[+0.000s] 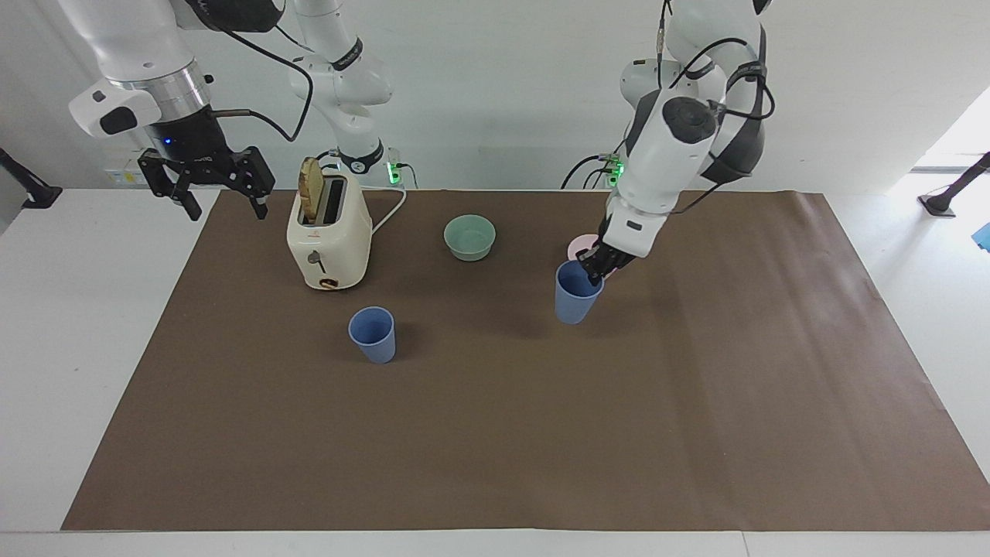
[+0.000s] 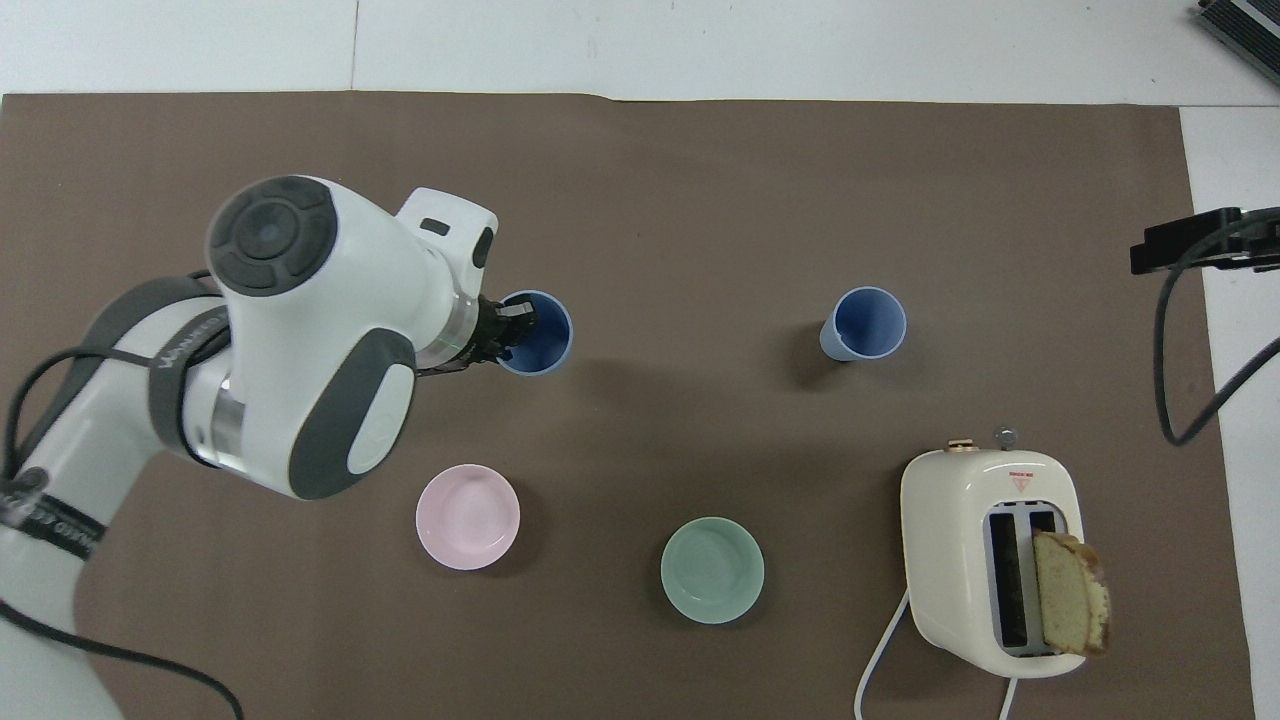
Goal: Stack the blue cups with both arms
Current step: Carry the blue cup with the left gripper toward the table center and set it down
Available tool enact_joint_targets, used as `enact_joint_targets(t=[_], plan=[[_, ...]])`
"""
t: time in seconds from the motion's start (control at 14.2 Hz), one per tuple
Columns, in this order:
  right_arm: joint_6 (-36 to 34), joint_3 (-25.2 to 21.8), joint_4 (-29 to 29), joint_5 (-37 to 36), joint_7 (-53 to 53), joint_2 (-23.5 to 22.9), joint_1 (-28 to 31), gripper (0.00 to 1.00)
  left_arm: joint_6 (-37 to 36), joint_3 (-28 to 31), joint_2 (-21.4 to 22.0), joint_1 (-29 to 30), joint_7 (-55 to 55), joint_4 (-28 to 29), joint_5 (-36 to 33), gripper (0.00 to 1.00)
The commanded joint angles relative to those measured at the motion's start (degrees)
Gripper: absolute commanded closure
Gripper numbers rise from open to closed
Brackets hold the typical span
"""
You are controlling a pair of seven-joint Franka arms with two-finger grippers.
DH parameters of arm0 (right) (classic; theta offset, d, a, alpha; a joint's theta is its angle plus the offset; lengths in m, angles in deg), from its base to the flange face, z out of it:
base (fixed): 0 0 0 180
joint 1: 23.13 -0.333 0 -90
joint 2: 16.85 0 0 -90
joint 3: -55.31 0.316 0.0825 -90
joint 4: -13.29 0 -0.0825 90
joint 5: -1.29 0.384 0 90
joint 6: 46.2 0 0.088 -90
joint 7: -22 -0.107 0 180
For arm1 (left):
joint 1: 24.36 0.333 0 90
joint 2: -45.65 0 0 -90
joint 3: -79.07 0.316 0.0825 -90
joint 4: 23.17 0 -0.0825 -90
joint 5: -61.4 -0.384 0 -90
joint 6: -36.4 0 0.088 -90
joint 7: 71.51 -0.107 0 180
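Note:
My left gripper (image 1: 592, 272) is shut on the rim of a blue cup (image 1: 573, 300) and holds it upright in the air over the brown mat, beside the pink bowl. In the overhead view the left gripper (image 2: 512, 334) grips that cup (image 2: 545, 338) at its rim. The second blue cup (image 1: 373, 334) stands upright on the mat, farther from the robots than the toaster; it also shows in the overhead view (image 2: 866, 323). My right gripper (image 1: 216, 189) hangs open and empty over the mat's edge at the right arm's end, waiting.
A cream toaster (image 1: 329, 240) with a bread slice (image 1: 310, 189) in one slot stands near the right arm. A mint-green bowl (image 1: 469, 237) and a pink bowl (image 2: 467, 516) sit on the brown mat (image 1: 495, 433), nearer to the robots than the cups.

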Motion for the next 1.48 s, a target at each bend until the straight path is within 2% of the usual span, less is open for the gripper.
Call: enact_joint_targets(t=[0.0,0.21,0.49,0.92,0.99,1.13,1.34,1.41], plan=[[-0.42,0.26,1.52,1.13,0.44,1.28,0.48,0.00,3.92,1.05,-3.52,-3.42,2.32,0.56,-1.40,1.00],[-0.34,0.25,1.43,1.13,0.44,1.28,0.57,0.00,6.91,1.05,-3.97,-3.51,1.97,3.19,-1.49,1.00],[-0.34,0.26,1.43,1.13,0.44,1.28,0.57,0.00,10.33,1.05,-5.46,-3.87,1.97,3.20,-1.49,1.00],[-0.77,0.17,1.52,1.13,0.35,1.37,0.48,0.00,10.87,1.05,-5.46,-3.87,1.71,3.72,-1.49,1.00],[-0.78,0.25,1.52,1.13,0.53,1.37,0.48,0.00,10.87,1.05,-5.46,-3.78,1.44,3.81,-1.49,0.74],[-0.78,0.26,1.52,1.13,0.35,1.37,0.48,0.00,10.70,1.05,-5.46,-3.86,1.27,3.81,-1.49,0.38],[-0.78,0.26,1.69,1.04,0.35,1.45,0.39,0.00,9.29,1.49,-5.37,-3.86,1.35,3.28,-1.57,0.00],[-0.60,0.26,2.04,1.04,0.26,1.54,0.30,0.00,8.33,1.58,-4.85,-3.52,1.35,3.02,-1.92,0.00]])
